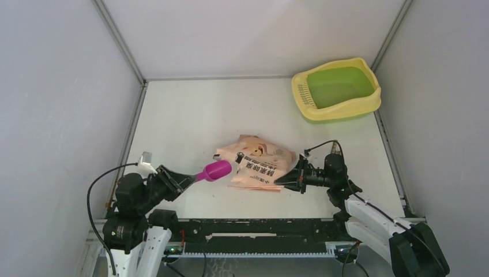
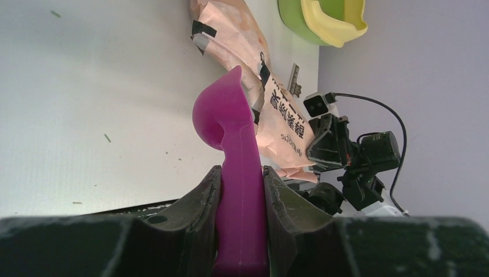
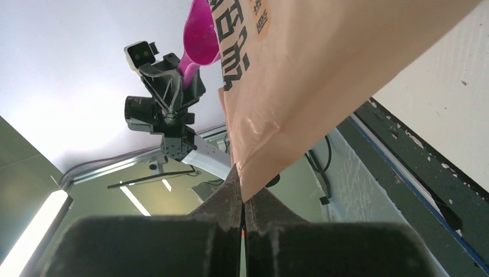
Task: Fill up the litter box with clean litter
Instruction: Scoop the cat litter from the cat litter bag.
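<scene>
The litter box point(image 1: 340, 111), pale yellow with a lime-green basin, stands at the table's far right corner, and its basin shows bare green; its end shows in the left wrist view point(image 2: 337, 26). A peach-pink printed bag point(image 1: 256, 163) point(image 2: 271, 109) point(image 3: 323, 75) lies mid-table. My right gripper point(image 1: 282, 180) point(image 3: 242, 173) is shut on the bag's near right corner. My left gripper point(image 1: 183, 180) point(image 2: 241, 170) is shut on the handle of a magenta scoop point(image 1: 214, 171) point(image 2: 230, 133) point(image 3: 199, 34), whose bowl sits at the bag's left edge. A few litter specks point(image 2: 167, 153) dot the table.
Grey enclosure walls with metal corner posts close in the table on three sides. A black rail point(image 1: 254, 228) runs along the near edge between the arm bases. A cable point(image 1: 323, 144) loops from the right arm's wrist.
</scene>
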`<state>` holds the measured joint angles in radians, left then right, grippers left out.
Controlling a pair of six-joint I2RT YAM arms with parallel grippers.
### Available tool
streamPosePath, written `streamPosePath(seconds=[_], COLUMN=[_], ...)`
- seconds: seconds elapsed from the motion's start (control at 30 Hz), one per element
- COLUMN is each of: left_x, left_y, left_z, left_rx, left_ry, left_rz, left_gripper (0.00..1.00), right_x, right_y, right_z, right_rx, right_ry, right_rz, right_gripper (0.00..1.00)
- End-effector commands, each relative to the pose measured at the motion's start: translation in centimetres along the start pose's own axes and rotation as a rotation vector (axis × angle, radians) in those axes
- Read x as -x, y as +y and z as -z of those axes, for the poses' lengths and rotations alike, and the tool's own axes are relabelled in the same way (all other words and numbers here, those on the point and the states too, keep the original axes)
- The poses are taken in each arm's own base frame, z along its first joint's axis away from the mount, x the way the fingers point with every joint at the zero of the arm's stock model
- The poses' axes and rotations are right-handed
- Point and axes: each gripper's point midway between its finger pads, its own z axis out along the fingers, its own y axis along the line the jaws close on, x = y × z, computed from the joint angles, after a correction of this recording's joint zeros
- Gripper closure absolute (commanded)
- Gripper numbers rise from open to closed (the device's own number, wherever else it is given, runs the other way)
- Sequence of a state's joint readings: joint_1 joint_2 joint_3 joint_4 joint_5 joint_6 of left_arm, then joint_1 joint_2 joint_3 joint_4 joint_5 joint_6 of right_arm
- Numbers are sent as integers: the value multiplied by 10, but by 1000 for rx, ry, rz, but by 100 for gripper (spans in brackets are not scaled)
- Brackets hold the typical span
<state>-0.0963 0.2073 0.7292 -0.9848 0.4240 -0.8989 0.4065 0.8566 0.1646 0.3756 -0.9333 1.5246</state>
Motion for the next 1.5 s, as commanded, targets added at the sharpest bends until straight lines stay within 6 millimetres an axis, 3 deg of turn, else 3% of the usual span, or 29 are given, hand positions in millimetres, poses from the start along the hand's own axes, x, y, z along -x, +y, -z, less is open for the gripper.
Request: streamPosePath(seconds=[0.0,0.27,0.6,0.77,1.13,1.47], left_x=[-7,-13,-17,-30,-66,-52], left_y=[-7,-6,-18,-6,41,20], left_z=[0,-23,-19,-22,-24,-16], left_rx=[-63,-166,-215,-205,-111,-193], left_ry=[16,46,88,127,188,122], left_rz=[55,185,210,225,273,337], left_gripper=[100,100,100,100,100,100], right_x=[-1,-6,-4,0,15,13], right_y=[6,-1,-13,-20,-26,-41], right_z=[0,3,10,16,23,27], right_rx=[36,41,24,17,-2,-17], right_ry=[-4,10,4,-2,-16,-9], right_rz=[30,41,53,52,63,43], right_gripper=[100,100,100,100,100,100])
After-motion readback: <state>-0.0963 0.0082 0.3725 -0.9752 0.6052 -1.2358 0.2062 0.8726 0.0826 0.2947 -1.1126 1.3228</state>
